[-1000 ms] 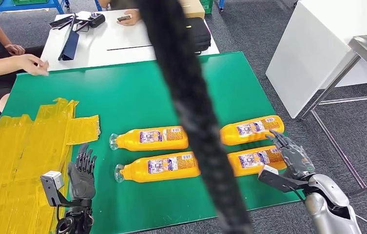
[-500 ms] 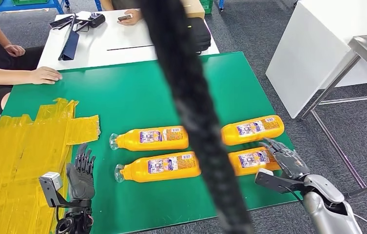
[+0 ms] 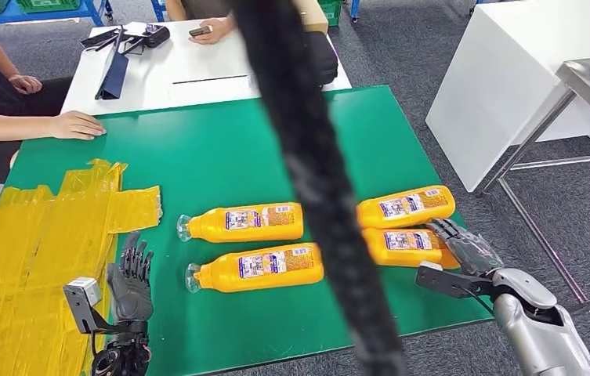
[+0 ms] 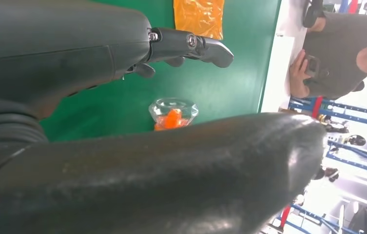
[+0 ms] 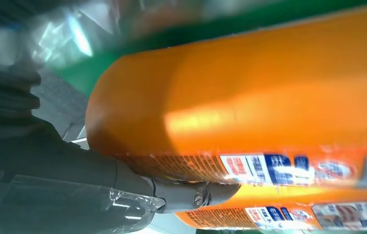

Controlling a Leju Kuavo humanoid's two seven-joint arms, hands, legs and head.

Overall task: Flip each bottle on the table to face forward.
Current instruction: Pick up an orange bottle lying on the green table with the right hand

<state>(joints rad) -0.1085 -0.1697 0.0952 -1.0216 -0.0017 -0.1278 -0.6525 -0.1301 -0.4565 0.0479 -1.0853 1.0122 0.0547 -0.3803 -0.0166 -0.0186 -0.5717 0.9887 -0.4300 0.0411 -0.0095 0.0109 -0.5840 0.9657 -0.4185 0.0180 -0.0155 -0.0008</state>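
Note:
Four orange bottles lie on their sides on the green table (image 3: 221,157), caps to the left: far left (image 3: 240,222), near left (image 3: 264,266), far right (image 3: 405,206), near right (image 3: 401,244). My right hand (image 3: 468,249) grips the base end of the near right bottle (image 5: 269,97); one of its fingers (image 5: 191,195) lies between that bottle and the far right bottle (image 5: 279,217). My left hand (image 3: 129,278) hovers near the table's front left, fingers spread and holding nothing. In the left wrist view its fingers (image 4: 191,44) point past a bottle's cap end (image 4: 173,114).
Yellow tape sheets (image 3: 48,243) cover the table's left part. A thick dark cable (image 3: 315,180) hangs across the head view and hides the right bottles' cap ends. A person's hand (image 3: 76,125) rests on the far left edge. A white table (image 3: 166,70) stands behind, another white table (image 3: 503,78) to the right.
My right hand closed on the near right bottle and shifted it up against the far right bottle, now lying level. The person's hand slid right along the far edge. The left hand stayed put.

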